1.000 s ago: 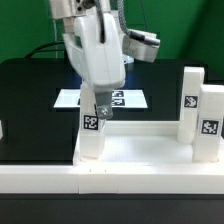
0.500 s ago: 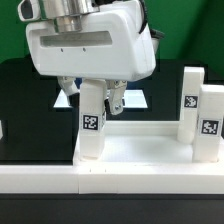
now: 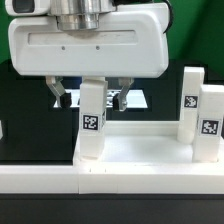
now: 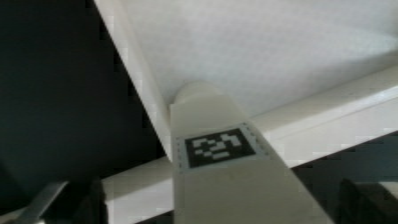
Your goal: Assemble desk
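Note:
The white tray-like tabletop [image 3: 145, 150] lies on the black table. One white leg [image 3: 92, 125] with a square marker stands upright in its corner on the exterior view's left. My gripper [image 3: 92, 98] is just above that corner, open, with one finger [image 3: 62, 97] on each side of the leg's top and a gap to the leg on both sides. In the wrist view the leg [image 4: 217, 150] fills the middle, the tabletop [image 4: 267, 50] lies beyond it, and the dark fingertips [image 4: 39, 200] sit apart at the edges. Two more legs [image 3: 190, 105] [image 3: 209, 128] stand at the tabletop's other end.
A long white rail [image 3: 110, 182] runs along the front, against the tabletop. The marker board [image 3: 132, 98] lies flat behind the gripper. A small white part [image 3: 2, 130] shows at the exterior view's left edge.
The hand has turned about its vertical axis and now faces the exterior camera broadside. Its fingers have moved apart from the leg's top. The leg has stayed upright in its corner.

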`<action>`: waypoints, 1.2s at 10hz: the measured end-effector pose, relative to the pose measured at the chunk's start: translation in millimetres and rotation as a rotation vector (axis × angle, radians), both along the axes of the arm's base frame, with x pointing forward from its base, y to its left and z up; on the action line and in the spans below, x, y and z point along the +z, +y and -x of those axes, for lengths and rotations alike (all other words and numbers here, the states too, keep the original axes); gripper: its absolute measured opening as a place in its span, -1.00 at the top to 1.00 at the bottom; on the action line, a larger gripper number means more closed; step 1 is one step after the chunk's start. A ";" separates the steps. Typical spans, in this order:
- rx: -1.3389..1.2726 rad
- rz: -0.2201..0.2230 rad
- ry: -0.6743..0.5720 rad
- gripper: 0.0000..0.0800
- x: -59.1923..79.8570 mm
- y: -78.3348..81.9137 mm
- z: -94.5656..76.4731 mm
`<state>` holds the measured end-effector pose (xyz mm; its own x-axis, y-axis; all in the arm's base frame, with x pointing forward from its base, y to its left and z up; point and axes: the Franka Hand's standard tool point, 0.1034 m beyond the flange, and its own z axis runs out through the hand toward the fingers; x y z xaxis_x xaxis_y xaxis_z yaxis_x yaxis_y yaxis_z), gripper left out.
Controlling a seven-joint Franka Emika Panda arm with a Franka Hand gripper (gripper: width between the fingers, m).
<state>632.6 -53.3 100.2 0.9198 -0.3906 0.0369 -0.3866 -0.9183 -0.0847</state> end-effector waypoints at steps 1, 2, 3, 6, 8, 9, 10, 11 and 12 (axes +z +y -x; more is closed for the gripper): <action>0.001 0.000 0.000 -0.28 0.0 -0.2 0.0; -0.032 -0.003 0.002 -0.28 -0.1 0.1 0.0; -0.088 -0.006 0.006 0.07 -0.2 0.1 0.1; -0.291 -0.019 0.017 0.28 -0.2 -0.1 -0.3; -0.566 -0.042 0.027 0.28 -0.1 0.5 -1.2; -0.729 -0.054 0.037 0.28 0.0 1.8 -1.5; -0.877 -0.068 0.048 0.28 -0.7 3.1 -2.1; -1.046 -0.096 0.060 0.28 -1.7 3.6 -2.9; -1.208 -0.133 0.071 0.28 -2.1 3.0 -3.6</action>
<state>636.3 -50.4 98.1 -0.0403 -0.9937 -0.1042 -0.9942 0.0503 -0.0951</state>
